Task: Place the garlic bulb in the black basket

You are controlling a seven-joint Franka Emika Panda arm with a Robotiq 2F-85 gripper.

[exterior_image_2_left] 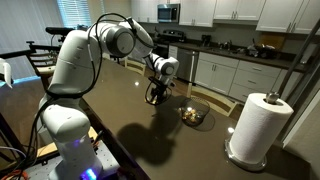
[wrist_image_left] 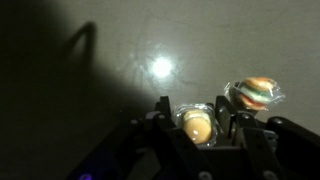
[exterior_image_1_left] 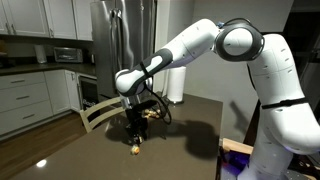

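1. Step in hand, as I am judging it: the approach to the grasp. The pick-up is not yet done.
2. The garlic (exterior_image_1_left: 134,150) is lying on the dark glossy surface (exterior_image_1_left: 185,140), outside the basket (exterior_image_2_left: 205,112) and apart from it.
3. In an exterior view the tool (exterior_image_1_left: 135,124) is down at the garlic, with a finger on either side of it.
4. In the wrist view the garlic (wrist_image_left: 196,126) is showing between the two fingers (wrist_image_left: 164,110). The jaws are standing spread, with a dark gap on either side of the bulb, so they are pinching nothing.
5. A yellow-orange item (wrist_image_left: 255,92) is lying just beside the garlic in the wrist view. It is on the table too, outside the basket.
6. The next move is calling for a gentle close with the bulb kept centred between the fingers. The bulb is small and round and is likely to roll if one finger touches first.
7. After that comes a lift and a short carry over to the basket. Yellowish items are already sitting in it, so the release is wanting a free spot inside the rim.
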